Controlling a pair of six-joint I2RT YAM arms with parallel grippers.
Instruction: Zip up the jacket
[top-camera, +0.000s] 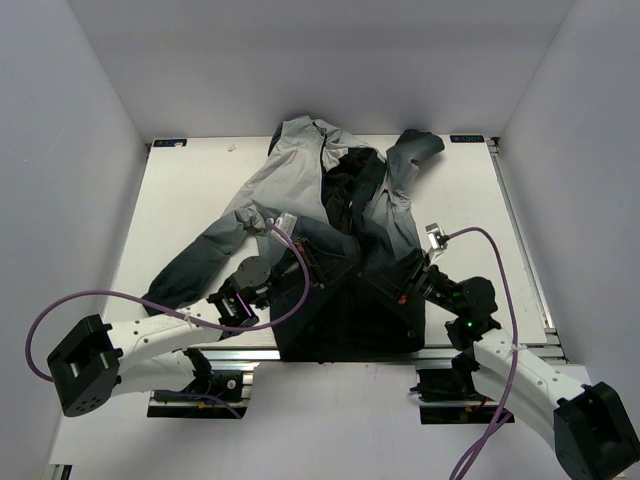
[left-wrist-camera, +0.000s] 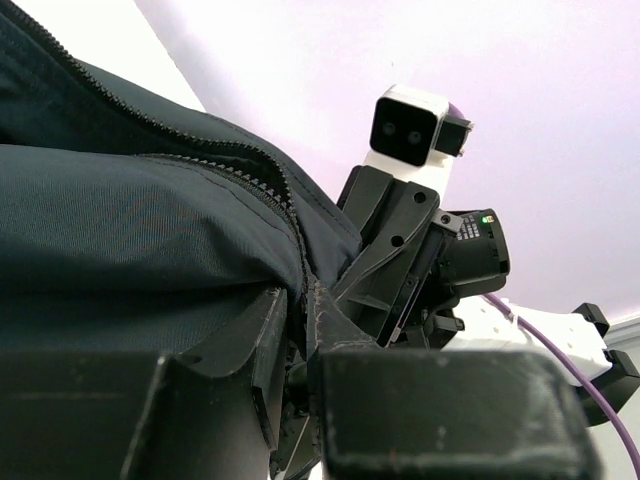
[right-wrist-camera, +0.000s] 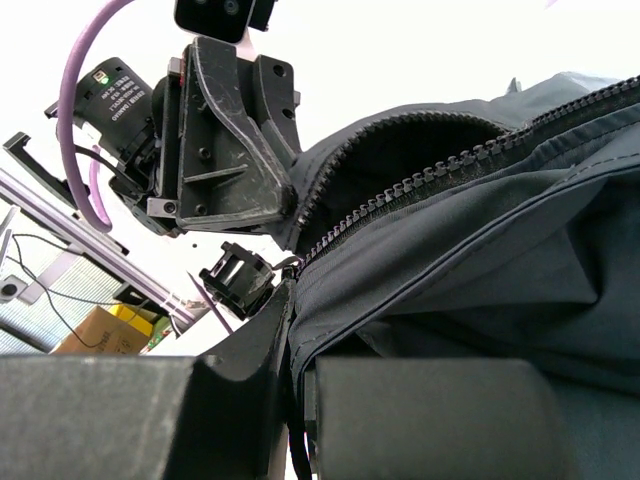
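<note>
While the jacket (top-camera: 300, 160) lies spread on the table (top-camera: 470, 200), I see left gripper (left-wrist-camera: 303, 305) and right gripper (right-wrist-camera: 292, 300) each clenched on its dark hem beside the open zipper (right-wrist-camera: 420, 185).

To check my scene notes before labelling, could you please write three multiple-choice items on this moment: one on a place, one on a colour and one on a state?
1. Where do both grippers hold the jacket?
A. At the light grey far end
B. At its dark end nearest the arm bases
C. At a sleeve cuff

2. What colour are the cables along the arms?
A. Orange
B. Green
C. Purple

3. How is the zipper where the wrist cameras show it?
A. Open, its rows of teeth apart
B. Closed
C. Torn off the jacket

Answers: B, since the left gripper and right gripper both pinch dark fabric by the near table edge; C, since both cables loop purple; A, since two separate rows of teeth show in both wrist views.
</note>
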